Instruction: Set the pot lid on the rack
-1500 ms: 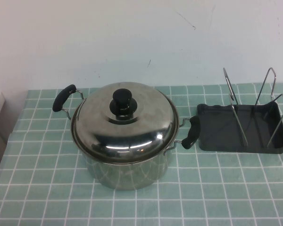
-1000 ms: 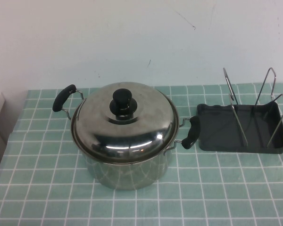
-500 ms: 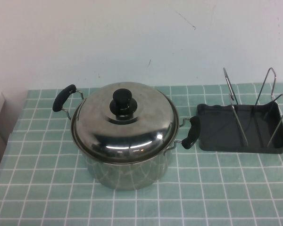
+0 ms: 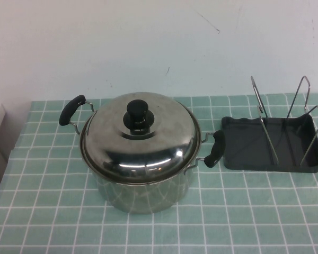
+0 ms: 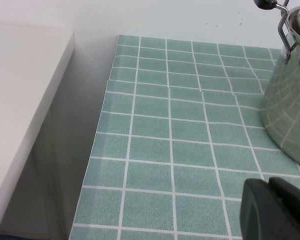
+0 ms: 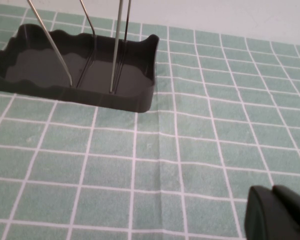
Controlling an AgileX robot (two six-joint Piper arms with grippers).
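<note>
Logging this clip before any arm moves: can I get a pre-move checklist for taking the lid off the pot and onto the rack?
1. Pot lid seated on the pot, knob exposed: ok.
2. Rack tray holds nothing, wire loops upright: ok.
3. Rack beside the pot's right handle, apart from it: cannot tell.
4. Left gripper low over the tiles left of the pot: ok; fingers: shut, empty.
5. Right gripper low near the rack: ok; fingers: shut, empty.
</note>
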